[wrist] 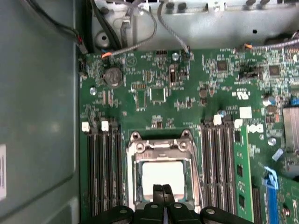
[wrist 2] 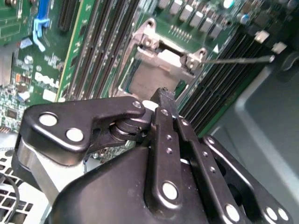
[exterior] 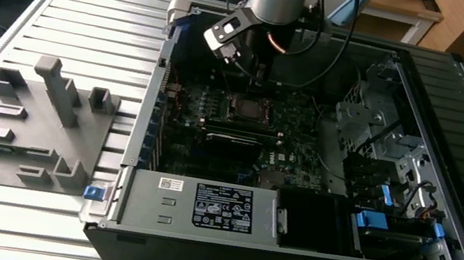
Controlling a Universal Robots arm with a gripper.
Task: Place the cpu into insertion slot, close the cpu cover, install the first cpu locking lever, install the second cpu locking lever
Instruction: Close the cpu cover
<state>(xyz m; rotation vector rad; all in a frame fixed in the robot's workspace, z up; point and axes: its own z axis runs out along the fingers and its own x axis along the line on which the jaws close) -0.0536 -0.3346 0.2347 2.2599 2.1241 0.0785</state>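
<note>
The cpu (wrist: 162,175) lies in the insertion slot (wrist: 135,163) with its pale silver top facing up. The cpu cover (wrist: 161,148), a thin silver frame, lies around it, and the chip shows through its window. My gripper (wrist: 162,189) hangs right over the near edge of the chip, its two black fingers pressed together with nothing between them. In the second wrist view the gripper (wrist 2: 163,93) tip stands just in front of the insertion slot (wrist 2: 149,77), and a thin metal locking lever (wrist 2: 238,59) sticks out sideways from the socket corner. In the exterior view the gripper (exterior: 257,81) is just behind the insertion slot (exterior: 245,107).
Black memory slots (wrist: 100,172) flank the socket on both sides. A labelled power supply (exterior: 219,207) fills the case front, and a drive cage (exterior: 374,125) stands at the exterior view's right. A grey fixture tray (exterior: 24,131) sits outside the case. Cables (wrist: 140,37) run along the case wall.
</note>
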